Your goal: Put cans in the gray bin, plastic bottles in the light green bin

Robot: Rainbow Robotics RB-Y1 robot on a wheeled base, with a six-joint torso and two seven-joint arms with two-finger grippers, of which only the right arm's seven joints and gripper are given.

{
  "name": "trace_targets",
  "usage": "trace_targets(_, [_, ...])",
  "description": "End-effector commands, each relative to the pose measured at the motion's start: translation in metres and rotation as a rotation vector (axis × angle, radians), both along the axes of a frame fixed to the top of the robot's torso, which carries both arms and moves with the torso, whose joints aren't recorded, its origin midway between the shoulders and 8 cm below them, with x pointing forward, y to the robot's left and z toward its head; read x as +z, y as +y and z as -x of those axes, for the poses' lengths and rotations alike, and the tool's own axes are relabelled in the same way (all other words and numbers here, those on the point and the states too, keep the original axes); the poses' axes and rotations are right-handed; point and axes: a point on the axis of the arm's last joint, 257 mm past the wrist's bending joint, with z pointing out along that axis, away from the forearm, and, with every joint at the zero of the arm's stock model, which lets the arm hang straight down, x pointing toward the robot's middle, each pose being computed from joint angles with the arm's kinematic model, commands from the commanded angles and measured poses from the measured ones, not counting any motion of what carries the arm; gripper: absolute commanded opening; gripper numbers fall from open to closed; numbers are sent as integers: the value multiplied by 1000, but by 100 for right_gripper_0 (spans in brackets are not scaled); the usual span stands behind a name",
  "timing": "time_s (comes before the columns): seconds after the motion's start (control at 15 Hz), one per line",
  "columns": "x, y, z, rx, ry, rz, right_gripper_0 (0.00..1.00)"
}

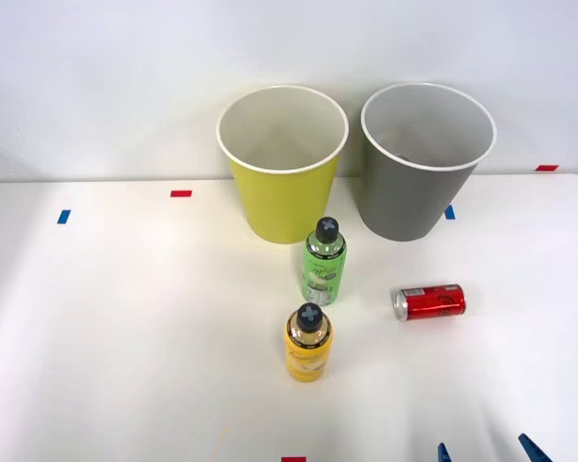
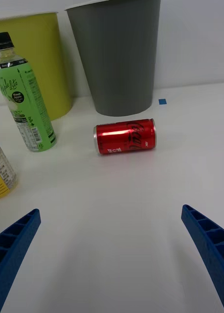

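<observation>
A red can (image 1: pixel 430 301) (image 2: pixel 124 136) lies on its side on the white table, in front of the gray bin (image 1: pixel 426 164) (image 2: pixel 118 54). The light green bin (image 1: pixel 283 166) (image 2: pixel 39 58) stands to the gray bin's left. A green plastic bottle (image 1: pixel 325 261) (image 2: pixel 25 100) stands upright in front of the green bin. Nearer me stands a yellow-orange bottle (image 1: pixel 308 343) (image 2: pixel 1 171), also upright. My right gripper (image 1: pixel 488 452) (image 2: pixel 111 244) is open at the table's near edge, short of the red can, with nothing between its blue fingers (image 2: pixel 16 242).
Small red tape marks (image 1: pixel 180 193) and blue tape marks (image 1: pixel 64 217) dot the white table (image 1: pixel 125 327). A pale wall rises right behind the bins. Open tabletop spreads to the left of the bottles.
</observation>
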Motion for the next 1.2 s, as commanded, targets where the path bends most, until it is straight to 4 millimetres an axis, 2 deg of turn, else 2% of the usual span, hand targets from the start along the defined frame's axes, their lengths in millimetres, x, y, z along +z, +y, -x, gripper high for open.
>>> trace_targets(0.07, [0, 0, 0, 0, 0, 0, 100])
trace_targets(1.2, [0, 0, 0, 0, 0, 0, 100])
